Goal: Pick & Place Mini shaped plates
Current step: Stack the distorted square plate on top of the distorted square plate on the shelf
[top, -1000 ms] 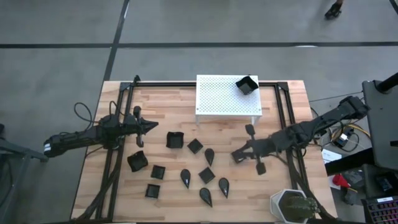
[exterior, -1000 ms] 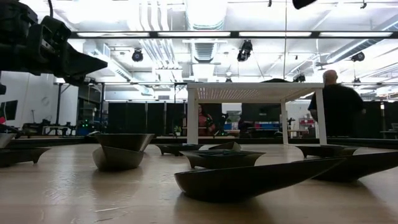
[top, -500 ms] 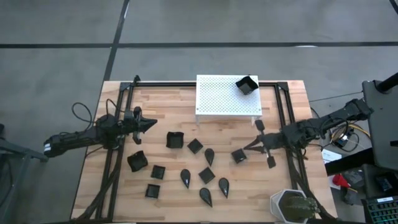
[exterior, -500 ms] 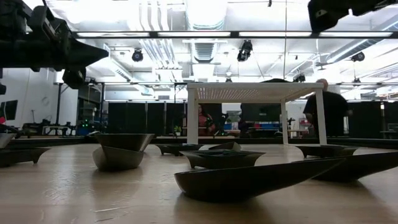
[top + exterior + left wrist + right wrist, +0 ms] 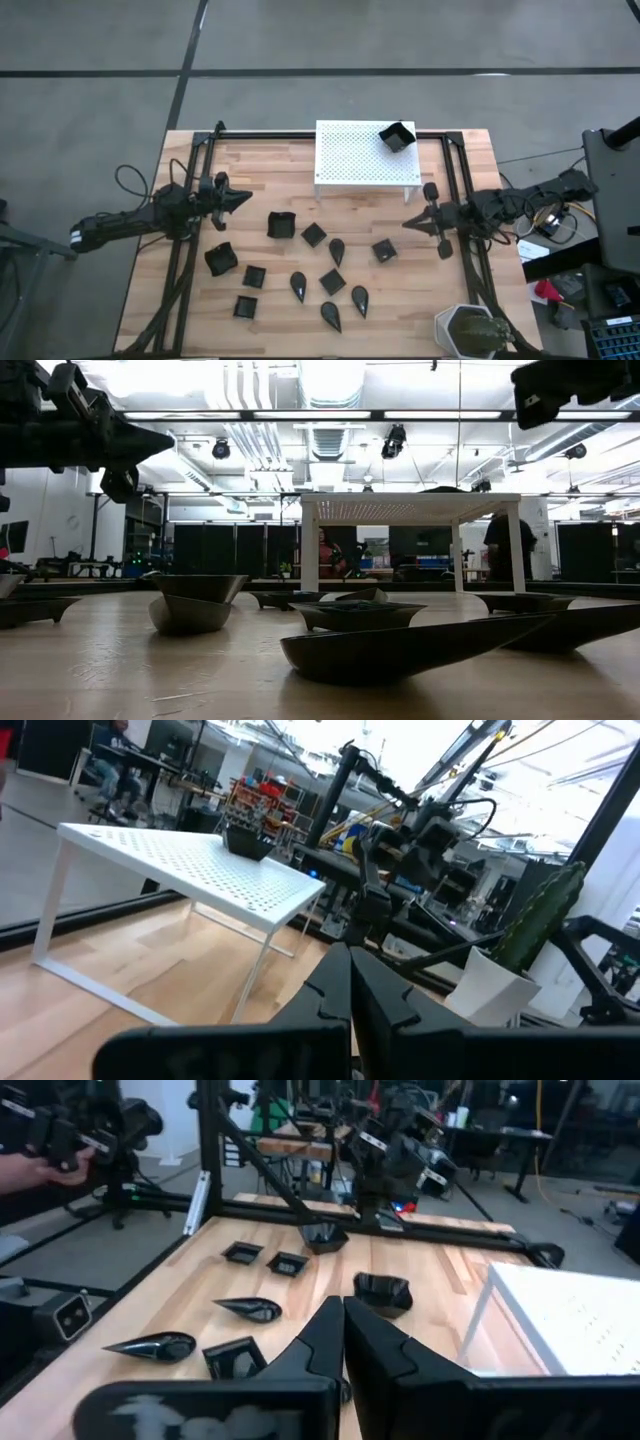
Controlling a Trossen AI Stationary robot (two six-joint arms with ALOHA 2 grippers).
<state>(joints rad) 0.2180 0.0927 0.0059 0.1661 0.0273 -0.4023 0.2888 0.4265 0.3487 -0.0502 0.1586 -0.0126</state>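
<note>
Several mini shaped plates, small black square and teardrop dishes, lie scattered on the wooden table, among them a square one (image 5: 384, 250) and a teardrop (image 5: 337, 251). Another square plate (image 5: 397, 136) sits on the white perforated stand (image 5: 365, 160), at its far right corner. My left gripper (image 5: 248, 199) hovers shut and empty at the table's left side, pointing level toward the right. My right gripper (image 5: 408, 223) hovers shut and empty near the right rail, right of the square plate, pointing left. Both pairs of fingers are pressed together in the wrist views (image 5: 350, 990) (image 5: 343, 1330).
A black metal frame (image 5: 455, 190) runs along the table's left, far and right sides. A white pot with a green plant (image 5: 470, 330) stands at the near right corner. Bare wood lies between the stand and the plates. A person stands in the room behind the table (image 5: 497, 550).
My right gripper has drawn back toward the table's right edge, away from the square plate beside which it stood; the plate stays on the wood. My left gripper has rolled about its own pointing line without leaving its place. Both have stayed shut.
</note>
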